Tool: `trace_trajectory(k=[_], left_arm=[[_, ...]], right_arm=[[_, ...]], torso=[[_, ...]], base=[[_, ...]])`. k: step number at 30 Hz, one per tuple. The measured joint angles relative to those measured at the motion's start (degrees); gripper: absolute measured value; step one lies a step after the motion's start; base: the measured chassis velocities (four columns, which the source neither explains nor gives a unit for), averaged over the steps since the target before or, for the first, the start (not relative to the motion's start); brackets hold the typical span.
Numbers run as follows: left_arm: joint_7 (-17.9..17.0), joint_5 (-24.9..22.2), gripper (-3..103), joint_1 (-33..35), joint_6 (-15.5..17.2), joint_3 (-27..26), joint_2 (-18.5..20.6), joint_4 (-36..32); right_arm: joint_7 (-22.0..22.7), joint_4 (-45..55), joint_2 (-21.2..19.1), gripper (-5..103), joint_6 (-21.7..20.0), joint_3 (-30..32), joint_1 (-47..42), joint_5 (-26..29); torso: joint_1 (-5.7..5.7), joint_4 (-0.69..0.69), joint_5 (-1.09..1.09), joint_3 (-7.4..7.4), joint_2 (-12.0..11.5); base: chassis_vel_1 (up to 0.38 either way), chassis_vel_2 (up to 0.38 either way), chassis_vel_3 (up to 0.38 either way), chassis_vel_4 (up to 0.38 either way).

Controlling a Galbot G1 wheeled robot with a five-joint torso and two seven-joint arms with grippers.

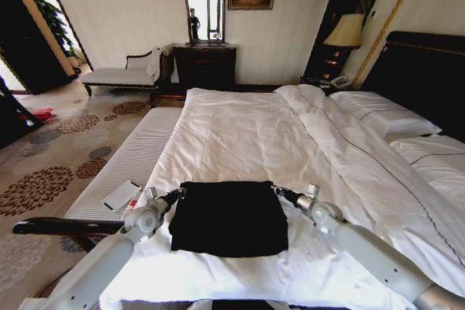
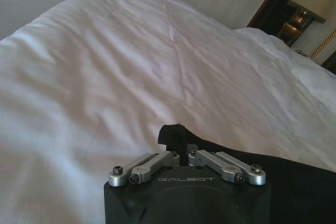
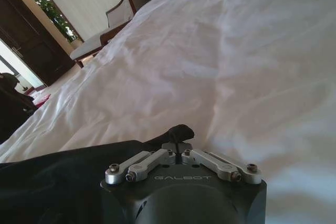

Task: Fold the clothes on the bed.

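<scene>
We see the soft black T-shirt (image 1: 229, 217), folded into a compact rectangle, lying on the white duvet of the large dark-framed bed (image 1: 240, 136), directly between our two grippers. Our left gripper (image 1: 179, 194) pinches the shirt's far left corner, fingers clamped on the fabric. Our right gripper (image 1: 276, 191) grips the far right corner likewise.

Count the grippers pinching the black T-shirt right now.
2. The left gripper is shut on the black T-shirt's far left corner; the right gripper is shut on its far right corner.
</scene>
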Motion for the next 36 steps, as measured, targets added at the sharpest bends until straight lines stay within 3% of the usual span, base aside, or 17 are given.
trace_trajectory(k=[12,21,28,36], left_arm=[[-1.02,-1.06,2,-0.82,-0.89,-5.24,1.91,-7.42],[-1.53,-1.07,2,-0.74,-1.84,-7.95,5.69,-14.02],[-2.28,-0.54,2,1.71,-3.43,-11.85,7.68,-19.83],[-2.56,-1.24,2,6.94,-4.07,-18.03,8.14,-24.68]], right_arm=[[2.05,13.28,-3.57,1,6.03,6.58,-3.34,-1.47],[4.72,21.16,-6.02,1,7.05,13.55,-6.00,-1.76],[5.73,29.53,-7.80,1,7.05,26.38,-16.11,-1.24],[6.90,35.76,-7.16,1,6.87,33.87,-24.40,-2.35]], torso=[[0.00,0.00,0.00,0.00,0.00],[0.00,0.01,0.00,0.00,0.00],[0.00,-0.02,-0.01,-0.01,0.00],[0.00,0.01,0.01,-0.01,0.00]], base=[[0.000,0.000,0.000,0.000],[0.000,0.000,0.000,0.000],[0.000,0.000,0.000,0.000],[0.000,0.000,0.000,0.000]])
